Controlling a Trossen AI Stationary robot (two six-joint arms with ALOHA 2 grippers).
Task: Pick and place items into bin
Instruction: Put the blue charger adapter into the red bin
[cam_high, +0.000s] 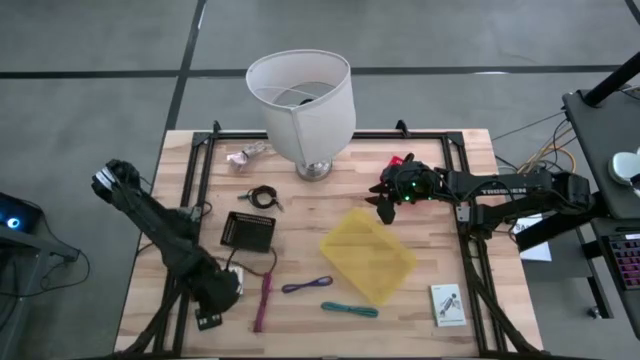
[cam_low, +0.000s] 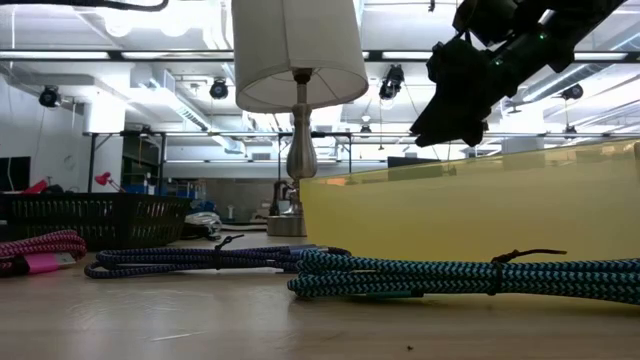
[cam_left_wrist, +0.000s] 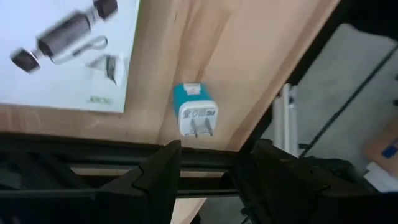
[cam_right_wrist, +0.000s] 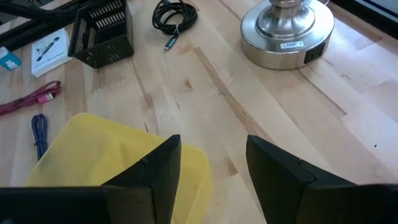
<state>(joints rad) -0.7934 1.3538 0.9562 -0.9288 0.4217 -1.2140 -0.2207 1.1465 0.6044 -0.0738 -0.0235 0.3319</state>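
While the left gripper (cam_left_wrist: 208, 165) hangs low over the near left corner of the table (cam_high: 330, 205), its fingers stand apart with nothing between them, lined up on a little teal-and-white plug (cam_left_wrist: 196, 116) that lies just ahead of them beside a white packet (cam_left_wrist: 68, 56); my guess is the plug is what it means to take, since the jaws straddle its line. Across the table the right gripper (cam_right_wrist: 211, 171) hovers at the far edge of the yellow bin (cam_high: 368, 255), fingers likewise parted and empty (poised there, I'd say, either to drop in or to set off for something). Around the bin the loose items lie where an arm can reach them: a purple tie (cam_high: 306, 286) and a teal tie (cam_high: 349, 309) just beside its near edge, a maroon tie (cam_high: 263, 301) farther left, a black cord loop (cam_high: 264, 197) near the lamp (cam_high: 303, 110), and a black basket (cam_high: 248, 231). Nothing shows inside the bin yet, so the job looks barely begun.
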